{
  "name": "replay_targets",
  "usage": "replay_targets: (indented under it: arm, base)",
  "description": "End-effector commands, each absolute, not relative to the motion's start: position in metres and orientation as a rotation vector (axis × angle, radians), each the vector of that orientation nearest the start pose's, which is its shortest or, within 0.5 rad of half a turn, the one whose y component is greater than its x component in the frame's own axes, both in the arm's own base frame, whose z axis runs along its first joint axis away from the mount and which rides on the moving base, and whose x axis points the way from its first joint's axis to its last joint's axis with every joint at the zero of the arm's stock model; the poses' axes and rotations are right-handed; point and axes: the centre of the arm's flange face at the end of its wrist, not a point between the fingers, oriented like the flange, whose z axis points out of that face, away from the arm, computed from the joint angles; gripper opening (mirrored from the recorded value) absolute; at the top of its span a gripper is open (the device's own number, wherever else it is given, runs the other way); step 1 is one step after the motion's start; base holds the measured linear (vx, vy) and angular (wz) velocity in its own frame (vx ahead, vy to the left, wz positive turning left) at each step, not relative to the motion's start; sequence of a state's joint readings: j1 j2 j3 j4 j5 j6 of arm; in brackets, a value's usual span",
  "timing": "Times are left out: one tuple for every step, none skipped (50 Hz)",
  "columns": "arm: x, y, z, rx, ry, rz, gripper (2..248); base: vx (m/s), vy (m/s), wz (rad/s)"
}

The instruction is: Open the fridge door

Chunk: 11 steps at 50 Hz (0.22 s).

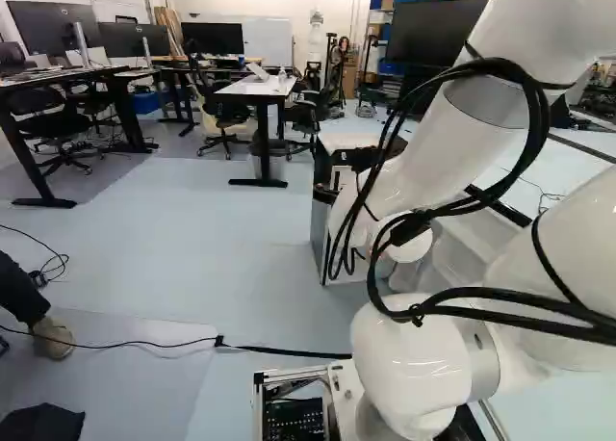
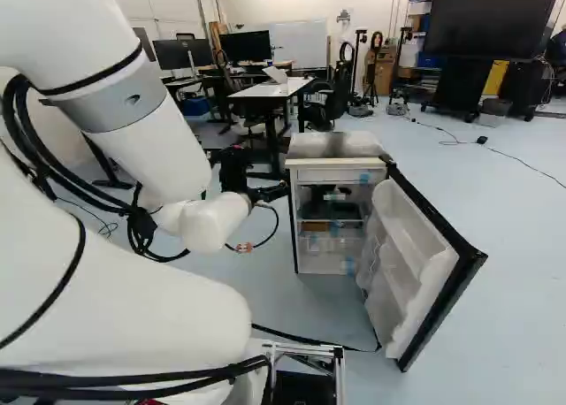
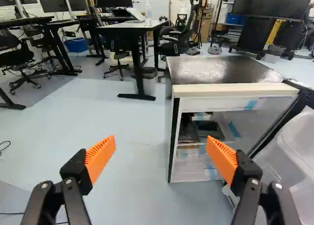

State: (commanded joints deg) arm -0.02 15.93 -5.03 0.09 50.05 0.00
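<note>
The fridge [image 2: 336, 173] stands ahead of the base, its dark-edged door [image 2: 424, 268] swung wide to the right in the right base view, with white inner shelves showing. My gripper [image 2: 281, 191] is at the fridge's left front in that view. In the wrist view the gripper [image 3: 159, 154] has its orange pads far apart and nothing between them. The fridge body [image 3: 225, 90] lies ahead, partly behind one finger, and the door [image 3: 289, 156] is beyond that finger's outer side. The left base view shows the fridge side partly hidden by the arm.
A white-topped desk [image 1: 258, 87] and office chairs stand behind the fridge. More desks with monitors are at the left of the left base view. A dark cable [image 1: 279, 350] runs along the floor near the base. A person's leg and shoe [image 1: 52, 337] show at the left.
</note>
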Motion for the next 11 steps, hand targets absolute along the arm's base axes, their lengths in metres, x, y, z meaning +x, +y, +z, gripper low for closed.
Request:
replay_targets:
  arm:
    - [0.2704,-0.0001,0.3656,-2.558,0.002,-1.825,247]
    - [0.2704,-0.0001,0.3656,-2.558,0.001,-1.825,247]
    - [0.2703,0.0,0.3656,-2.558,0.001,-1.824,247]
    - [0.2703,0.0,0.3656,-2.558,0.0,-1.824,247]
    - [0.2703,0.0,0.3656,-2.558,0.0,-1.824,247]
    - [0.2703,0.0,0.3656,-2.558,0.0,-1.824,247]
    - [0.2703,0.0,0.3656,-2.558,0.0,-1.824,247]
    - [0.2703,0.0,0.3656,-2.558,0.0,-1.824,247]
    - [0.2703,0.0,0.3656,-2.558,0.0,-1.824,247]
    - [0.2703,0.0,0.3656,-2.558,0.0,-1.824,247]
    - [0.2703,0.0,0.3656,-2.558,0.0,-1.824,247]
  base:
    - [0.0,0.0,0.0]
    - [0.0,0.0,0.0]
    - [0.0,0.0,0.0]
    - [0.0,0.0,0.0]
    - [0.0,0.0,0.0]
    - [0.0,0.0,0.0]
    - [0.0,0.0,0.0]
    - [0.0,0.0,0.0]
    - [0.0,0.0,0.0]
    - [0.0,0.0,0.0]
    - [0.0,0.0,0.0]
